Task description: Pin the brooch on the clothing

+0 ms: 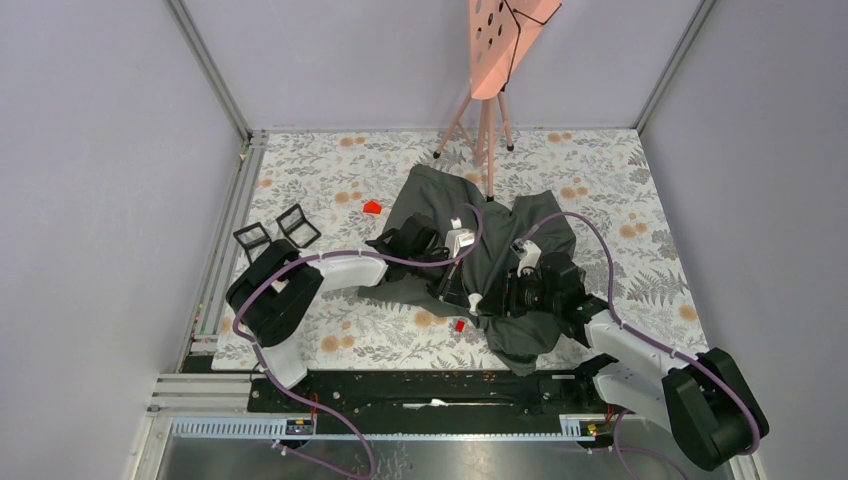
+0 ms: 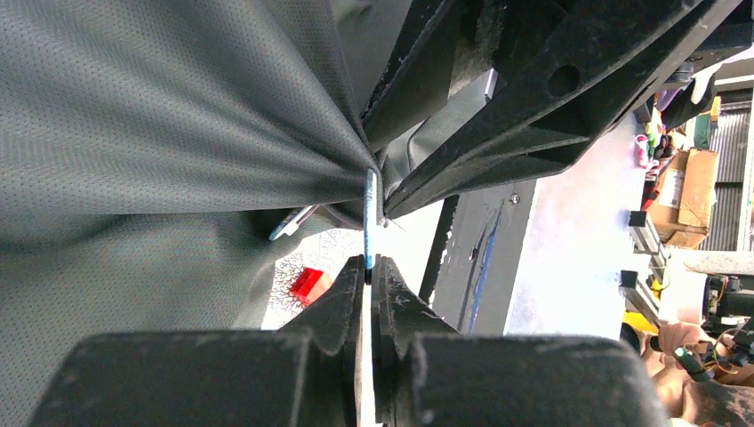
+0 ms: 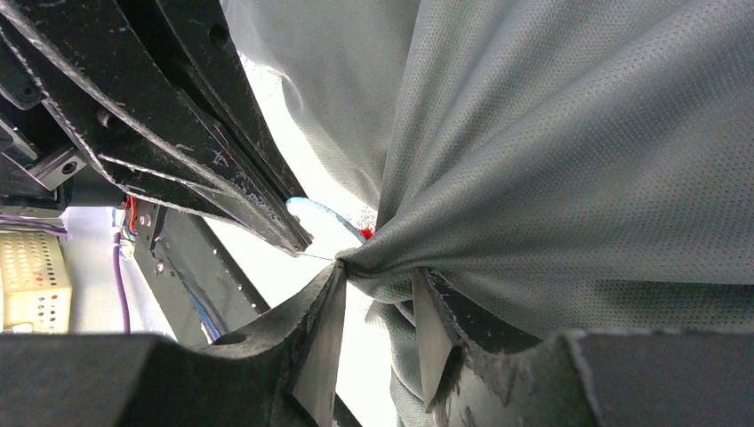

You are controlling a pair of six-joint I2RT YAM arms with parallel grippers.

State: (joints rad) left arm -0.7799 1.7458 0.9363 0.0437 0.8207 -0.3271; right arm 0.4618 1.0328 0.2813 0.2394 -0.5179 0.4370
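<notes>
Frame centre: right gripper (image 3: 380, 272), jaws narrow, pinches a fold of the dark grey T-shirt (image 1: 500, 240) taut, presumably so the left gripper (image 2: 368, 267), clamped on the brooch (image 2: 369, 213), can pierce it.

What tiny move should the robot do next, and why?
Probably the left end effector should nudge the brooch a bit further into the clothing. It is shut on the brooch, whose tip already meets the puckered fabric bunched at the fingers of the right end effector, so the cloth looks braced.
</notes>
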